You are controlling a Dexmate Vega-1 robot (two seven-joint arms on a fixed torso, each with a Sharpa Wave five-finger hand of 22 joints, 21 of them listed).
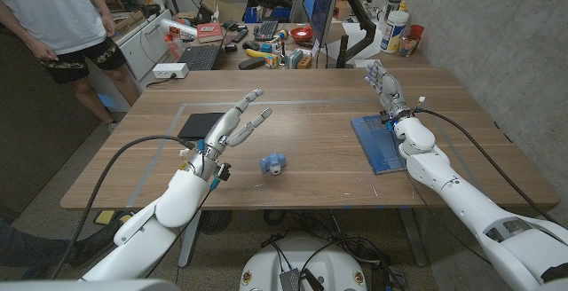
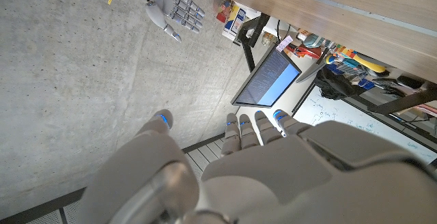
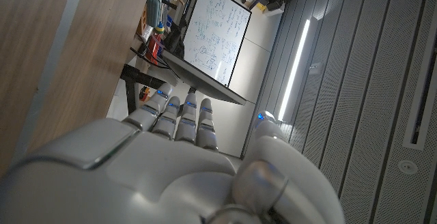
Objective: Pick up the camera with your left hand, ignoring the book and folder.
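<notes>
A small blue camera lies near the middle of the wooden table. My left hand hovers up and to the left of it, fingers spread and empty, a short gap away. In the left wrist view my left hand reaches out with fingers apart, and my right hand shows far off, open. A black book lies just behind my left hand. At the table's right side, my right hand stands open above the far edge of the blue folder.
A person stands at the far left behind the table. A second desk beyond the far edge holds a laptop, a monitor and clutter. Grey tape lines mark the tabletop around the camera.
</notes>
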